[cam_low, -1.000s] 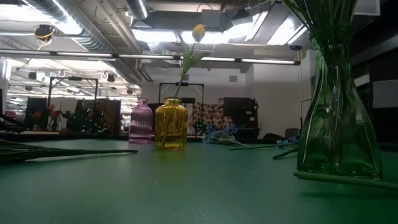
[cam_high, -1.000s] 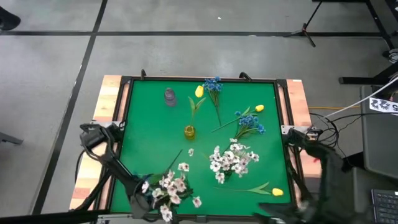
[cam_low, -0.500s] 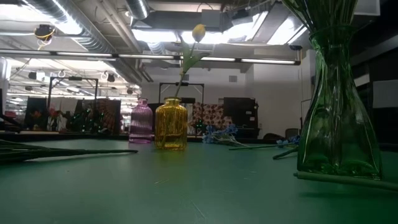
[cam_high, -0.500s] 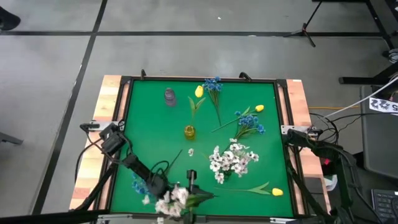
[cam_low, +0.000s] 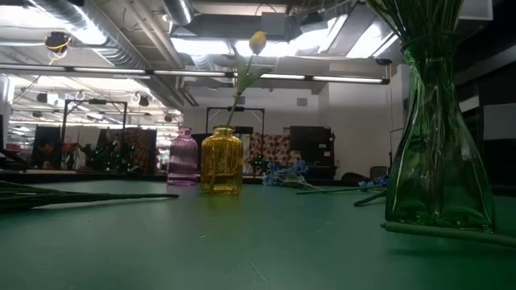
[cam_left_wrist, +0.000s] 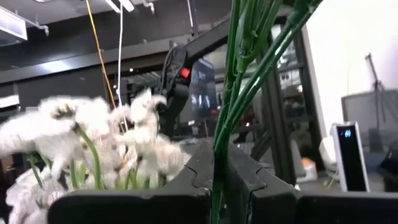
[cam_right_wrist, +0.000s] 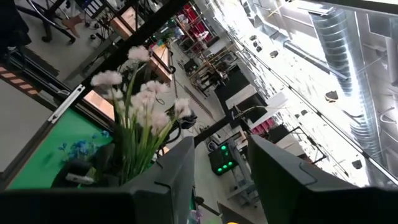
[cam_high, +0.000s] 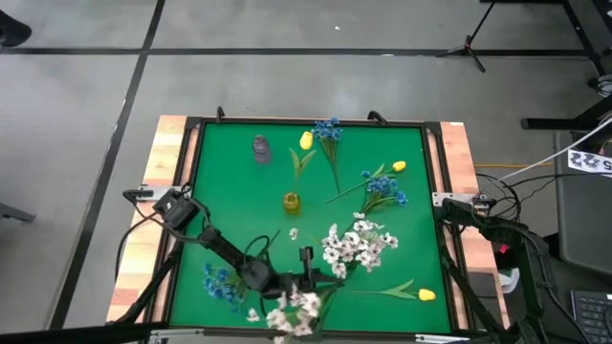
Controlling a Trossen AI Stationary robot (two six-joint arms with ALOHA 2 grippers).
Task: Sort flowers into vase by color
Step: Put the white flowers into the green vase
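Note:
My left gripper (cam_high: 306,285) is near the table's near edge, shut on a bunch of white flowers (cam_high: 296,311); their blossoms (cam_left_wrist: 93,146) and green stems (cam_left_wrist: 249,68) fill the left wrist view. A green vase (cam_low: 439,145) with white flowers (cam_high: 356,244) stands right of it. A yellow vase (cam_high: 292,202) holds a yellow tulip (cam_low: 257,42). A purple vase (cam_high: 261,148) stands at the far left. Blue flowers (cam_high: 384,188) and yellow tulips (cam_high: 426,294) lie on the mat. My right gripper (cam_right_wrist: 221,180) is open and holds nothing, off the table's right side. My left gripper pinches several green stems (cam_left_wrist: 219,155) of the white bunch between its two fingers (cam_left_wrist: 186,186). The stems stand across the fingers and run on past them. The blossoms sit close beside the gripper, over the table's near edge.
More blue flowers lie at the near left (cam_high: 220,282) and the far middle (cam_high: 328,129). A single white blossom (cam_high: 294,233) lies near the yellow vase. A black frame (cam_high: 191,172) and wooden side strips (cam_high: 163,153) edge the green mat. Cables trail at the right (cam_high: 497,205).
My left gripper has swung along the near edge toward the table's right, rolling as it went and carrying the white bunch with it. Blue flowers at the near left now show where the bunch was. My right arm has drawn back from the near right corner.

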